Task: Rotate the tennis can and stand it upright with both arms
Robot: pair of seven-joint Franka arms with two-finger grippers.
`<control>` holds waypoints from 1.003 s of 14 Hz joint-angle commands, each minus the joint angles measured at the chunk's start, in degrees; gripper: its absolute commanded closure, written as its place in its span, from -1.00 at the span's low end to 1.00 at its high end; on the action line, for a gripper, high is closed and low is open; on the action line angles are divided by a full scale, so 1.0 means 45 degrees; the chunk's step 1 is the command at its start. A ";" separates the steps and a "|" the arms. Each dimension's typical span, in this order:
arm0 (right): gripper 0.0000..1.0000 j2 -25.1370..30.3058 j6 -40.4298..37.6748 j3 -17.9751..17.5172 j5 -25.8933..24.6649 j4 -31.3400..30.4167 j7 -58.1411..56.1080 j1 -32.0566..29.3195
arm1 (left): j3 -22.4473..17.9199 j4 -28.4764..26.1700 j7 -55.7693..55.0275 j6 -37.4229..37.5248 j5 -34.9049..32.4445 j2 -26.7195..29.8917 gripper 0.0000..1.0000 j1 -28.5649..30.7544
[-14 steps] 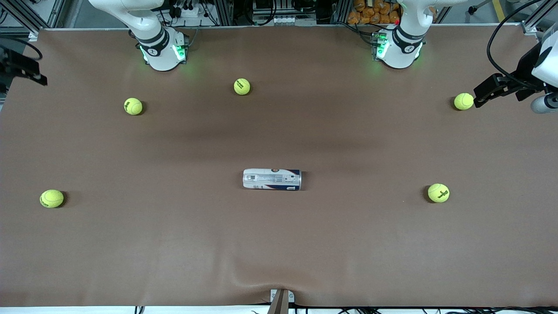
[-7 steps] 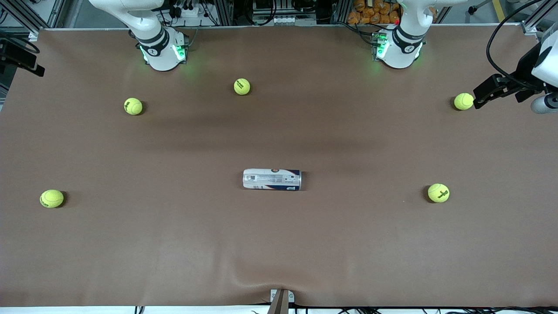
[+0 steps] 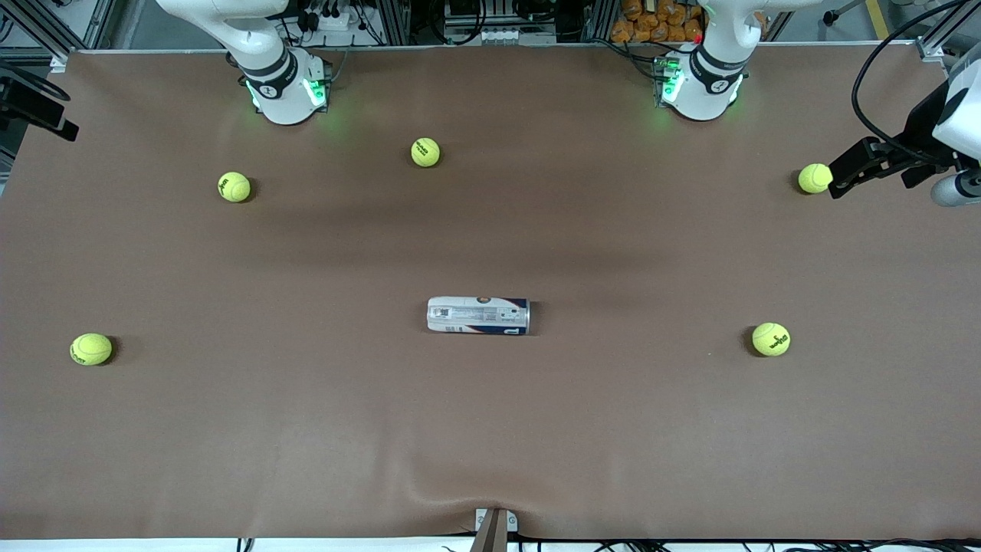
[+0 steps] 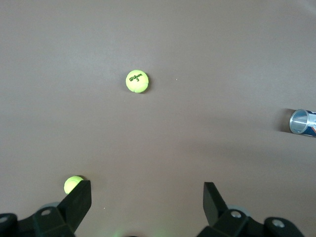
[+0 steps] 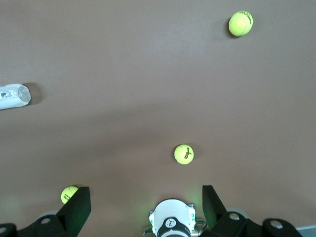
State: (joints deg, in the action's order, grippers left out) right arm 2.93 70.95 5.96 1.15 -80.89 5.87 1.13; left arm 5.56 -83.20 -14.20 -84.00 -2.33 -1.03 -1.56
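Observation:
The tennis can [image 3: 478, 315] lies on its side in the middle of the brown table [image 3: 490, 429], its silvery rim toward the left arm's end. My left gripper [image 3: 839, 178] is open and empty, high over the left arm's end of the table. In the left wrist view its fingers [image 4: 79, 202] stand wide apart around the gripper's middle [image 4: 146, 200], and the can's rim end [image 4: 302, 122] shows at the edge. My right gripper [image 3: 54, 123] is open and empty, high over the right arm's end. The right wrist view shows it [image 5: 145, 205] and the can's end [image 5: 14, 96].
Several yellow-green tennis balls lie scattered: one [image 3: 425, 152] between the bases, one [image 3: 234, 186], one [image 3: 91, 349], one [image 3: 770, 339], and one [image 3: 815, 178] beside the left gripper. The green-lit bases [image 3: 287, 88] [image 3: 699, 84] stand at the table's edge farthest from the front camera.
The left gripper has shifted slightly toward the table's middle. The right gripper has shifted a little at the table's end. The can and balls have not moved.

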 commanded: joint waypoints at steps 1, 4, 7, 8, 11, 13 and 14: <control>-1.00 0.0014 0.0308 -0.0231 0.0058 -0.0090 -0.0172 -0.0233 | 0.0034 -0.0007 -0.0183 -0.0123 0.0186 0.0014 -1.00 0.0072; -1.00 -0.0278 0.0678 -0.0212 0.0019 -0.0109 -0.0192 -0.0213 | -0.0005 -0.0046 -0.0203 -0.0123 0.0186 0.0014 -1.00 0.0092; -1.00 -0.0552 0.0855 -0.0231 -0.0020 -0.0110 -0.0172 -0.0174 | -0.0024 -0.0066 -0.0183 -0.0103 0.0186 0.0053 -1.00 0.0131; -1.00 -0.0553 0.0855 -0.0231 -0.0020 -0.0109 -0.0114 -0.0174 | -0.0024 -0.0047 -0.0183 -0.0103 0.0186 0.0072 -1.00 0.0169; -1.00 -0.0553 0.0894 -0.0212 0.0018 -0.0109 -0.0094 -0.0252 | -0.0044 -0.0008 -0.0164 -0.0103 0.0186 0.0150 -1.00 0.0209; -1.00 -0.0572 0.0894 -0.0212 -0.0001 -0.0109 -0.0094 -0.0214 | -0.0044 -0.0007 -0.0183 -0.0103 0.0225 0.0209 -1.00 0.0209; -1.00 -0.0592 0.1010 -0.0212 -0.0001 -0.0109 -0.0094 -0.0174 | -0.0063 -0.0007 -0.0183 -0.0084 0.0322 0.0228 -1.00 0.0209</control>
State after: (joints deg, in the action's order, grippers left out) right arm 0.01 74.85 5.73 1.13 -81.36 5.69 1.13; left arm 5.13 -83.07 -14.24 -84.16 -2.25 -0.94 -1.15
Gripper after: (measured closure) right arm 0.000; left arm 0.000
